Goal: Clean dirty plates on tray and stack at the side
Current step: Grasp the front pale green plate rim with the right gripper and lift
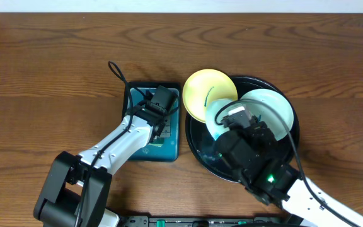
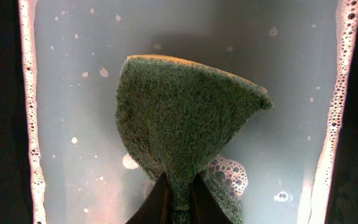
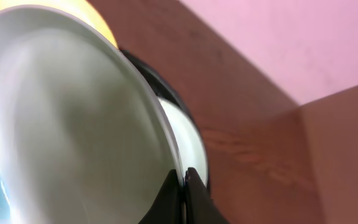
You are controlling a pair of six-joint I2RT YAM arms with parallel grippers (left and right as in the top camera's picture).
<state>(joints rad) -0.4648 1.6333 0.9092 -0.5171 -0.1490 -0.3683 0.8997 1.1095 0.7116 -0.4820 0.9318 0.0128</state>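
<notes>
A large black tray [image 1: 293, 135] sits right of centre. My right gripper [image 1: 230, 117] is shut on the rim of a mint-white plate [image 1: 215, 113], which it holds tilted over the tray. In the right wrist view the jaws pinch that plate [image 3: 73, 124] at its edge [image 3: 184, 186], and teal shows at its lower left. A second mint-white plate [image 1: 271, 106] lies in the tray behind it. The pale yellow plate [image 1: 208, 92] leans over the tray's left rim. My left gripper [image 2: 180, 200] is shut on a green sponge [image 2: 185, 112] down in the soapy dish.
The rectangular teal sponge dish [image 1: 169, 151] stands just left of the tray, with cloudy water and foam along its walls [image 2: 30, 124]. My left arm's black cable loops above it. Bare wooden table [image 1: 43, 82] stretches to the left and back.
</notes>
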